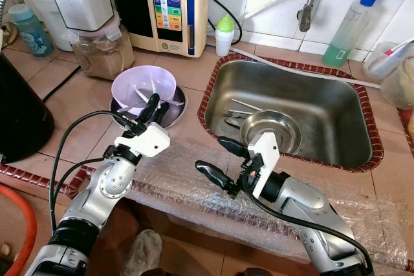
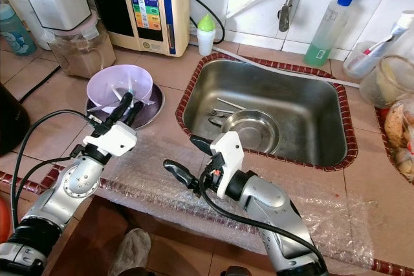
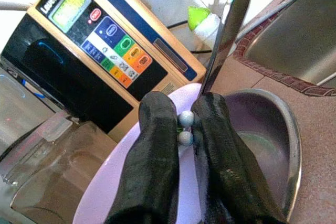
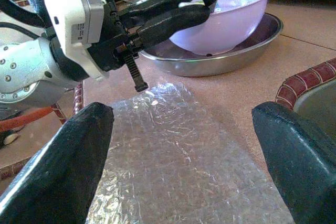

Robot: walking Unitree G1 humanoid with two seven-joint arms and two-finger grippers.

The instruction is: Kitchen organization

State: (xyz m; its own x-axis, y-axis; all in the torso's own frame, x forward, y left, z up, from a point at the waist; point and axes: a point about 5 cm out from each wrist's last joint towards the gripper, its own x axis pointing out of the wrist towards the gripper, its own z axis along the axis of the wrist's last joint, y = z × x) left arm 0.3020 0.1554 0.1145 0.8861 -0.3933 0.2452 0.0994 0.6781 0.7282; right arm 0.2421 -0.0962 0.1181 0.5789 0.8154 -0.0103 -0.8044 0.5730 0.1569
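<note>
tiled counter (image 1: 194,69) with steel sink (image 1: 349,153), bubble wrap (image 1: 187,179), left fingers (image 3: 152,145) grasping spoon (image 3: 228,24), right fingers (image 4: 294,150) spread

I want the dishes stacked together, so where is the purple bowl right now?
The purple bowl sits in a steel dish on the counter left of the sink, with the left gripper over its near rim.

Home kitchen: sink (image 1: 336,105), tiled counter (image 1: 194,72)

A beige water ionizer (image 1: 169,6) stands at the upper middle, a blender jar (image 1: 102,53) upper left, a green soap bottle (image 1: 346,30) upper right.
</note>
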